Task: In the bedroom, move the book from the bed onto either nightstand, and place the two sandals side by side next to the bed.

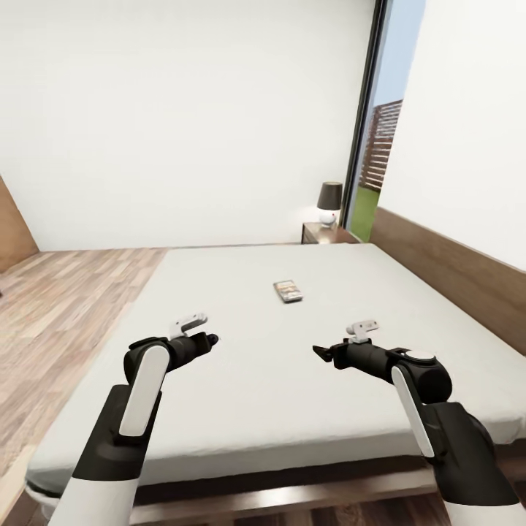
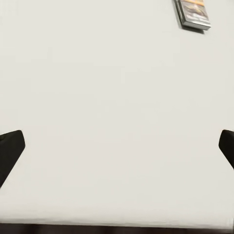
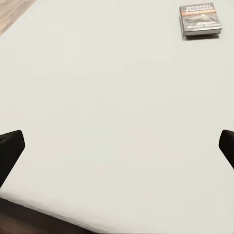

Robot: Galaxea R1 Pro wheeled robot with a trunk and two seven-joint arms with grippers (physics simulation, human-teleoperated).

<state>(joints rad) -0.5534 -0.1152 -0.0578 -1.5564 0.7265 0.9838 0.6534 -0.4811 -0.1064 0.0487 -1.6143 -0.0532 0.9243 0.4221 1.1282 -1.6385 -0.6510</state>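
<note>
- Over the near half of the bed [image 1: 241, 394], both arms reach forward, and the book [image 1: 288, 291] lies flat beyond them, near the middle of the mattress and well apart from either gripper.
- Left gripper [image 1: 212, 339]: forearm bent inward over the mattress, fingers pointing toward the middle. Its wrist view has dark fingertips [image 2: 10, 148] at both edges of the picture, so the jaws stand wide with nothing between them.
- Risk on the left: the book [image 2: 193, 13] is thin and lies flush on soft bedding, so a flat approach would likely push it along rather than catch it.
- Right gripper [image 1: 318, 352]: elbow out, wrist turned inward, jaws likewise wide and empty, book [image 3: 200, 19] far ahead.
- Risk on the right: reaching from here may fall short, and leaning in could drive the base against the frame.
- Nightstand [image 1: 325, 232], with its lamp [image 1: 329, 202], stands past the far corner, so a long carry could loosen a weak pinch.
</note>
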